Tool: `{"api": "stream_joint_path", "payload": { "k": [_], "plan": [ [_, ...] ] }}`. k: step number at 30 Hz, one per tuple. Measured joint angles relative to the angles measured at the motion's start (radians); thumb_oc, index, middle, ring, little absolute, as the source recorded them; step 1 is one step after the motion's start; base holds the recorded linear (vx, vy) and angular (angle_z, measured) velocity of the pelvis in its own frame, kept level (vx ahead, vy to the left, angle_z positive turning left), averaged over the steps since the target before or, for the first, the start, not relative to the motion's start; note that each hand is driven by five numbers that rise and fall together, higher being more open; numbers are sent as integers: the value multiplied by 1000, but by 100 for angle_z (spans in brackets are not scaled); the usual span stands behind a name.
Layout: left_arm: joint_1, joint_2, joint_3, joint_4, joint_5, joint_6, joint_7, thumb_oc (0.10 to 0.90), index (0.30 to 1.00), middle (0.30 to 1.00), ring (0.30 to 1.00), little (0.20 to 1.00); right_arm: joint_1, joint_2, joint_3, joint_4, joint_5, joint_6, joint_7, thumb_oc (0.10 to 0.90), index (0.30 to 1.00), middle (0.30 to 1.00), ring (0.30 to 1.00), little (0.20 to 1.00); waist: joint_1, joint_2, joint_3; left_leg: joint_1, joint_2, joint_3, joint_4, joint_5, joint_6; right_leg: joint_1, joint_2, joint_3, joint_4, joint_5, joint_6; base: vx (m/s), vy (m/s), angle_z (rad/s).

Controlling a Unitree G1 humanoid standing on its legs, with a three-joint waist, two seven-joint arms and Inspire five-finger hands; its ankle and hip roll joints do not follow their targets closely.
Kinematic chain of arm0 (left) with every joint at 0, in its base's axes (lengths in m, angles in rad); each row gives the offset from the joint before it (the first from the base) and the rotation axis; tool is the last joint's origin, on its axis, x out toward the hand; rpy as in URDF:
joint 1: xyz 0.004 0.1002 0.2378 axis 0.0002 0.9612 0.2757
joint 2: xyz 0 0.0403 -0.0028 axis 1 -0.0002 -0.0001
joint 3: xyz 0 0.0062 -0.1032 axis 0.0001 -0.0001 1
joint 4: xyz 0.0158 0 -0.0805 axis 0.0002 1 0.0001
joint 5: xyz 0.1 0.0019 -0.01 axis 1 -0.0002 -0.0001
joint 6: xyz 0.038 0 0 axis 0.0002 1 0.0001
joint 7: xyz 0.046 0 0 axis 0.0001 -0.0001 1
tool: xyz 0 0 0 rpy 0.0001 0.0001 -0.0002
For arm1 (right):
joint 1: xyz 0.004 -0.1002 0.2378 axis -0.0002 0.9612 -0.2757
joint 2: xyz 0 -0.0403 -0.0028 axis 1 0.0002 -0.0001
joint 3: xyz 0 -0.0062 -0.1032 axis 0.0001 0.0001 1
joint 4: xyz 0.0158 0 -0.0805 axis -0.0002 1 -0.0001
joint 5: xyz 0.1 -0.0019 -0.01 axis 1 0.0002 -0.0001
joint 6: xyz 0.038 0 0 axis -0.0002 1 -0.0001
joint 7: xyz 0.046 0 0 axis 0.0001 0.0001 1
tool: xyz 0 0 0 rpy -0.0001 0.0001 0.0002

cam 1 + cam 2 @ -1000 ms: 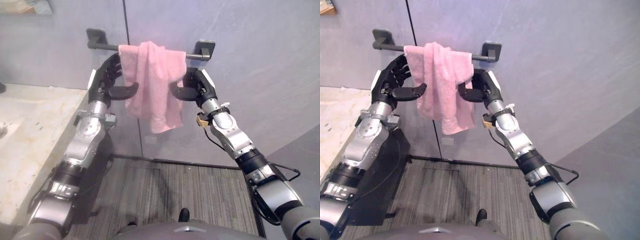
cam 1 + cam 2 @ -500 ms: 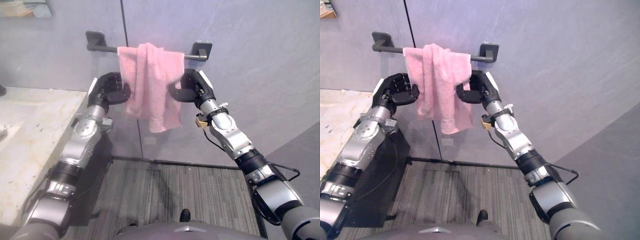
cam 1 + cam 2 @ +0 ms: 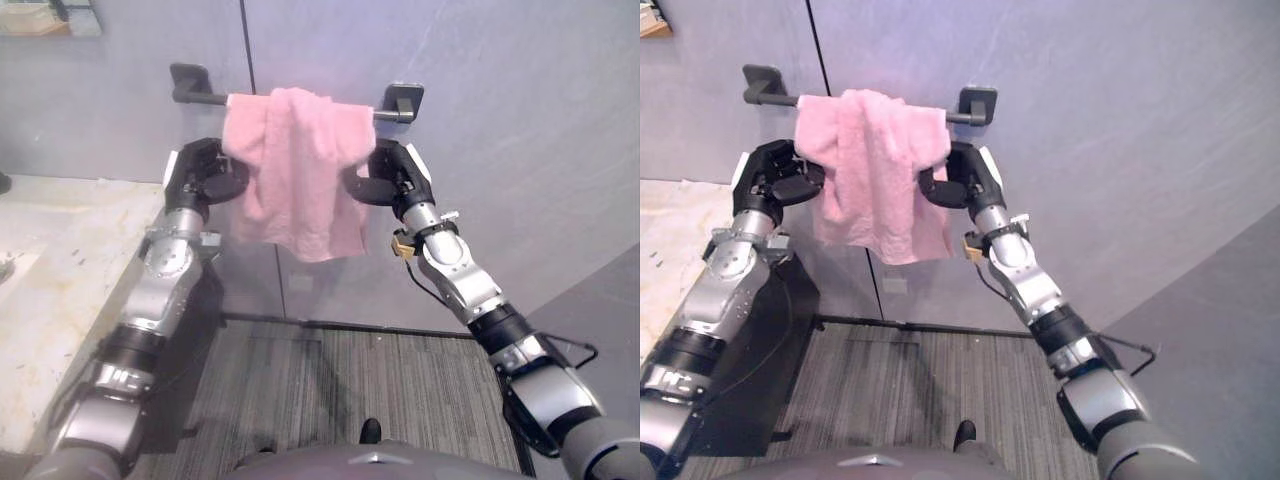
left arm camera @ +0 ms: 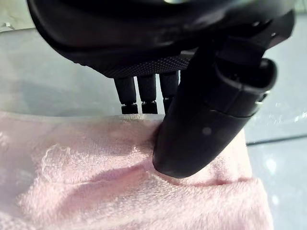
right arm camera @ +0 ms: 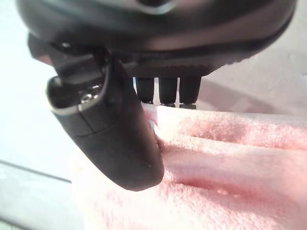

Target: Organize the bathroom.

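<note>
A pink towel [image 3: 296,170] hangs bunched over a dark towel bar [image 3: 205,97] on the grey wall. My left hand [image 3: 202,172] pinches the towel's left edge between thumb and fingers; the towel [image 4: 134,191] shows under its thumb in the left wrist view. My right hand [image 3: 385,177] pinches the towel's right edge [image 5: 230,158] the same way. The cloth is stretched sideways between both hands, below the bar.
A pale stone counter [image 3: 50,290] lies at the lower left beside my left arm. The bar's right bracket [image 3: 402,99] sits just above my right hand. Striped grey floor [image 3: 380,380] lies below.
My left hand has shut on the towel's left edge and pulled it leftward, spreading the cloth wider. The right hand has kept its hold at the right edge.
</note>
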Motion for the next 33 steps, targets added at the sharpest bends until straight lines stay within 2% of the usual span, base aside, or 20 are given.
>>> {"api": "stream_joint_path", "payload": {
  "k": [1,5,14,21,28,33],
  "plan": [
    [20,-30,2,-16,2,-18,42,400,300,300,300,300,27,36,-18,-5,-1,-21,-40,400,300,300,300,300,0,0,0,0,-1,1,0,-1,1,-1,-1,1,0,0,0,-21,1,-4],
    [47,-108,-2,-54,46,-60,136,400,300,300,300,300,68,92,-25,-16,0,-58,-125,400,300,300,300,300,-5,-1,-8,2,-3,4,0,-2,2,0,-2,2,0,0,1,-25,-1,-1],
    [47,-144,-12,-53,91,-84,301,400,300,300,300,300,73,142,-22,-16,25,-83,-250,400,300,300,300,300,-22,-1,-9,7,-4,11,0,-3,3,1,-2,9,0,1,1,-17,2,-1],
    [42,-172,-15,-53,155,-124,417,400,300,300,300,300,72,148,-17,-15,30,-83,-271,400,300,300,300,300,-23,-2,-11,9,-4,12,0,-3,4,2,-2,9,0,2,1,-4,1,0],
    [28,-207,-15,-53,199,-129,544,400,300,300,300,300,73,148,-12,-18,30,-81,-270,400,300,300,300,300,-27,-3,-12,10,-4,13,0,-5,4,2,-2,8,0,2,1,0,0,0],
    [27,-221,-15,-53,199,-129,572,400,300,300,300,300,72,148,-8,-18,31,-76,-265,400,300,300,300,300,-30,-3,-12,11,-4,14,0,-8,4,2,-2,8,0,1,1,0,0,0]
  ]
}}
